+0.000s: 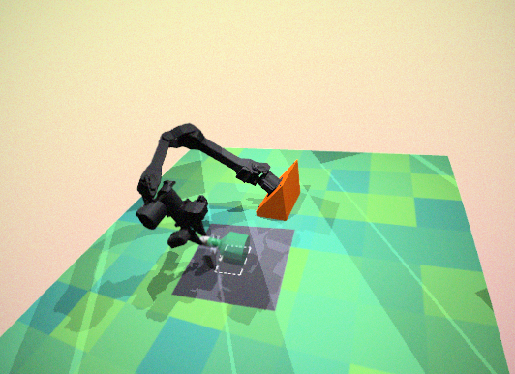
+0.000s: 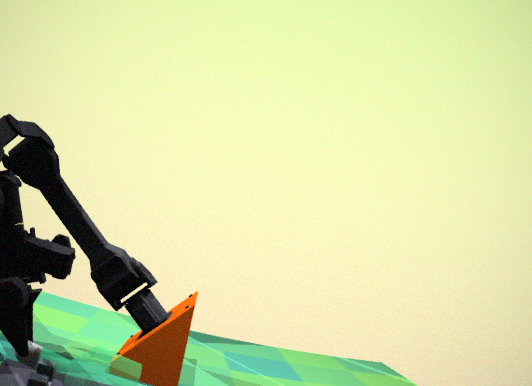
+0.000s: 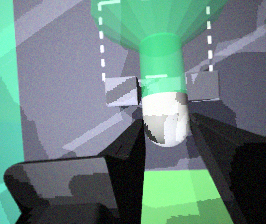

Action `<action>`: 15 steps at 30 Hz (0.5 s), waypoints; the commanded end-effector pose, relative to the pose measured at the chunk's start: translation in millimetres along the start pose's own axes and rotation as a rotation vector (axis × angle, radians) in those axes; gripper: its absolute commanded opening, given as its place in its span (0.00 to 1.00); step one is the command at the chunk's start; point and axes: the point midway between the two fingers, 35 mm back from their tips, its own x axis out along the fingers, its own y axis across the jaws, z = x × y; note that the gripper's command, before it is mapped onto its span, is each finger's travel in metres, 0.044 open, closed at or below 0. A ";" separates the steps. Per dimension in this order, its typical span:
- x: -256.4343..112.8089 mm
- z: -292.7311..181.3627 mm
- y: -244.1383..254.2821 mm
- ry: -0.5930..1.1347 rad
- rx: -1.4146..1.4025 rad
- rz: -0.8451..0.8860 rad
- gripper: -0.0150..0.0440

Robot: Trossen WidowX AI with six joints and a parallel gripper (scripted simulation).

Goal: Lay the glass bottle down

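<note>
btl (image 1: 235, 248) (image 2: 90, 363) (image 3: 163, 60): grn, wht tip | mat (image 1: 261, 292) (image 3: 59, 100): gry | outln (image 1: 228, 273) (image 3: 102, 45): wht dashed | mount (image 1: 290, 195) (image 2: 167, 353): orng

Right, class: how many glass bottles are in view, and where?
1. The green glass bottle with a white cap is held at its capped end by the black end effector, above the dark grey mat.

Top and exterior views both show the arm.
</note>
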 end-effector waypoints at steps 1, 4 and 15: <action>2.1 -1.6 0.8 0.001 -0.003 0.001 0.47; 3.3 -3.1 0.9 0.001 -0.001 0.000 0.47; 7.7 -8.5 1.1 0.000 0.006 -0.001 0.47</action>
